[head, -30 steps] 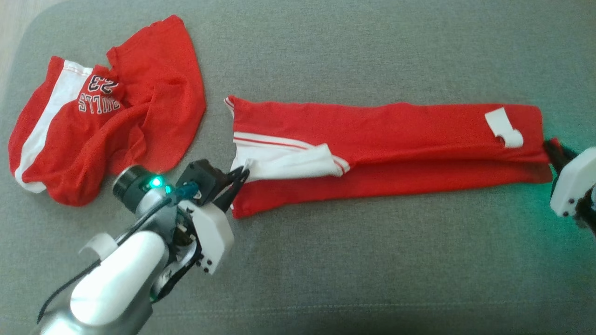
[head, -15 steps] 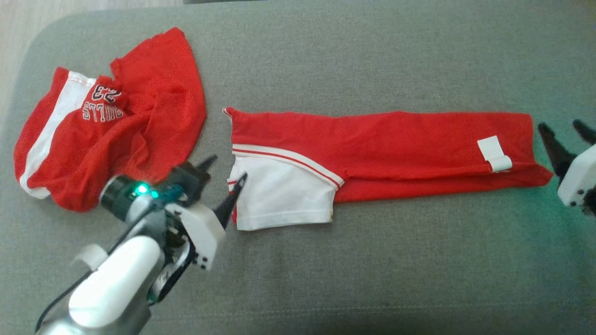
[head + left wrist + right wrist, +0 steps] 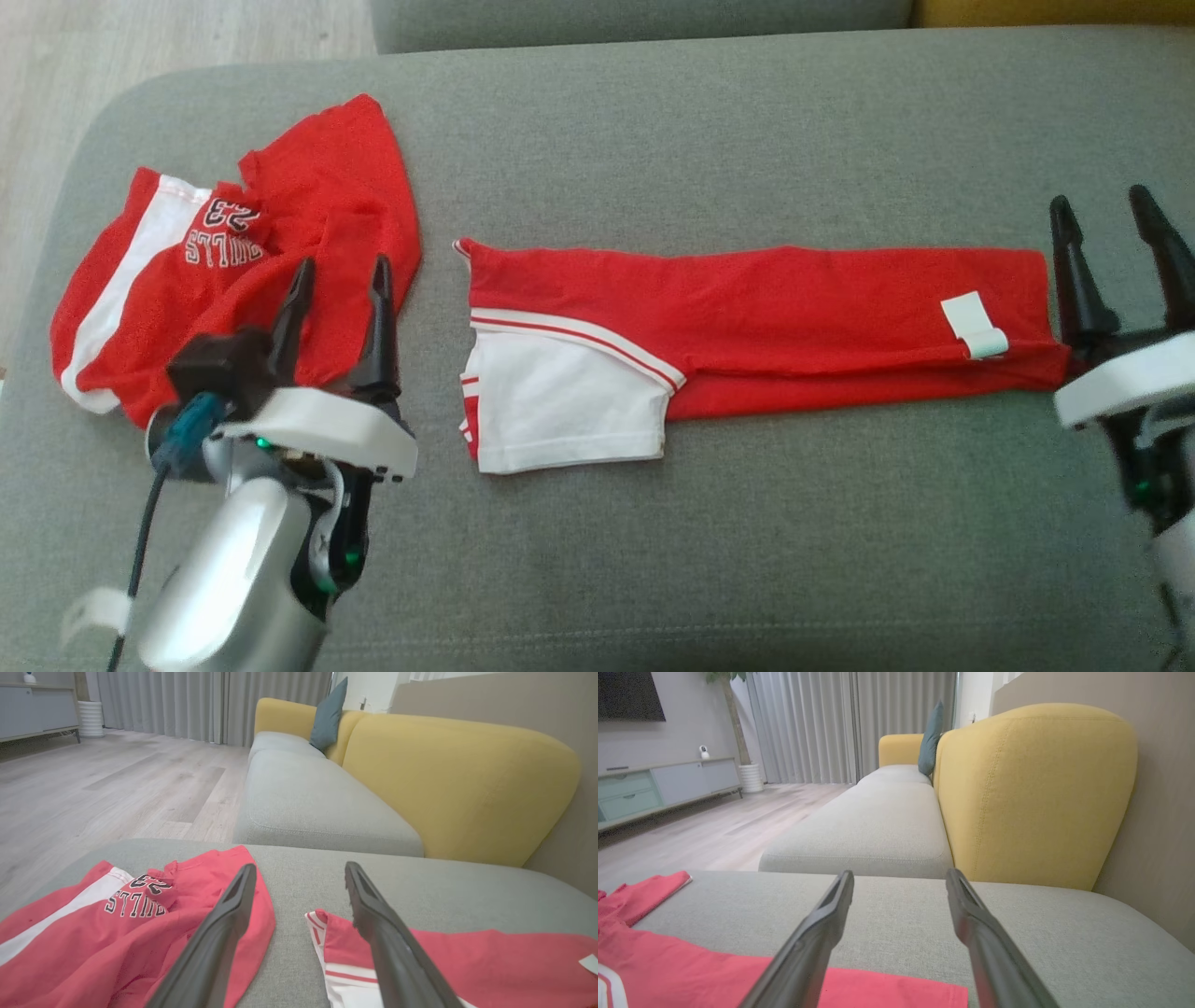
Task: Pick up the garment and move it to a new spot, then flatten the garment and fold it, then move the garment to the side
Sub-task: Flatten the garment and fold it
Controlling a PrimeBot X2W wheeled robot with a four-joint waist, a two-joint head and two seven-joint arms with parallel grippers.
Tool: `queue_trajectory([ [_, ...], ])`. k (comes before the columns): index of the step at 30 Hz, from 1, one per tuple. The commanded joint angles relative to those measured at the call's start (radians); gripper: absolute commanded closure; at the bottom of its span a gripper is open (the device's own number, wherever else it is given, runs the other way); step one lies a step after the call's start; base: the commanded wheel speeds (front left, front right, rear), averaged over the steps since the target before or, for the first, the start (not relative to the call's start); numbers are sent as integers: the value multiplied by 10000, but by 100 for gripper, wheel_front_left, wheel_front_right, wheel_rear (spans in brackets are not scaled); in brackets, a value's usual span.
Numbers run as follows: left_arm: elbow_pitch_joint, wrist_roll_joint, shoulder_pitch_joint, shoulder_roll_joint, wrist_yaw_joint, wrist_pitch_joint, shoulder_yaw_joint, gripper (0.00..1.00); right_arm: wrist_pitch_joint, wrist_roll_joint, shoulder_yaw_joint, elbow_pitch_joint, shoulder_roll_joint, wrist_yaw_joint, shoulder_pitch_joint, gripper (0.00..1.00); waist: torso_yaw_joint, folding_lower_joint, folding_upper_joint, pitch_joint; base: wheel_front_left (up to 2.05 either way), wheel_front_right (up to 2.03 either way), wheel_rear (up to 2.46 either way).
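Red shirt (image 3: 794, 303), where is it?
– Folded lengthwise, flat on the grey sofa cushion (image 3: 747, 523), between my arms. Left fingers (image 3: 378, 322) and right fingers (image 3: 1074, 275) both spread, gripping nothing. Crumpled jersey (image 3: 317, 187) by my left.

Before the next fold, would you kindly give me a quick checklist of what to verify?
1. Left claw open and empty: ok.
2. Right claw open and empty: ok.
3. Folded garment lying flat as a long strip: ok.
4. Its near edge straight: not ok; the white sleeve juts past the red.
5. Gap to the crumpled jersey: ok, bare cushion between them.
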State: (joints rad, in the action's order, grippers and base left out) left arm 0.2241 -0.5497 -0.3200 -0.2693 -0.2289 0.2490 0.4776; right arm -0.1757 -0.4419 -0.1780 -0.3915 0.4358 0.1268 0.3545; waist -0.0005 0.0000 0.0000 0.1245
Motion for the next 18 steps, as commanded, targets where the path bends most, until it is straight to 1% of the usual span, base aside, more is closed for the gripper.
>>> queue_trajectory([
  [1, -527, 95, -202, 8, 25, 111, -701, 0, -308, 229, 130, 417, -174, 39, -174, 0, 21, 0, 0, -56, 0, 0, 0],
  [3, -1041, 576, 111, 309, 174, 120, -1240, 0, -528, 665, 319, 620, -545, 39, -472, 0, 35, 0, 0, -125, 0, 0, 0],
  [5, -1381, 1096, 577, 640, 423, 123, -1668, 0, -666, 1034, 458, 827, -936, 39, -784, 0, 23, 0, 0, -214, 0, 0, 0],
  [10, -1610, 1919, 1486, 1489, 1063, 125, -2619, 0, -806, 1738, 912, 1102, -1753, 39, -1422, 0, 4, 0, 0, -329, 0, 0, 0],
  [11, -1610, 1919, 1486, 1489, 1063, 125, -2619, 0, -806, 1738, 912, 1102, -1753, 39, -1422, 0, 4, 0, 0, -329, 0, 0, 0],
  [14, -1581, 2263, 1708, 1780, 1456, 126, -3002, 0, -835, 2004, 1180, 1167, -2103, 39, -1614, 0, 19, 0, 0, -333, 0, 0, 0],
  [18, -1450, 2581, 1777, 1996, 1891, 126, -3302, 0, -850, 2136, 1462, 1159, -2409, 39, -1701, 0, 51, 0, 0, -265, 0, 0, 0],
])
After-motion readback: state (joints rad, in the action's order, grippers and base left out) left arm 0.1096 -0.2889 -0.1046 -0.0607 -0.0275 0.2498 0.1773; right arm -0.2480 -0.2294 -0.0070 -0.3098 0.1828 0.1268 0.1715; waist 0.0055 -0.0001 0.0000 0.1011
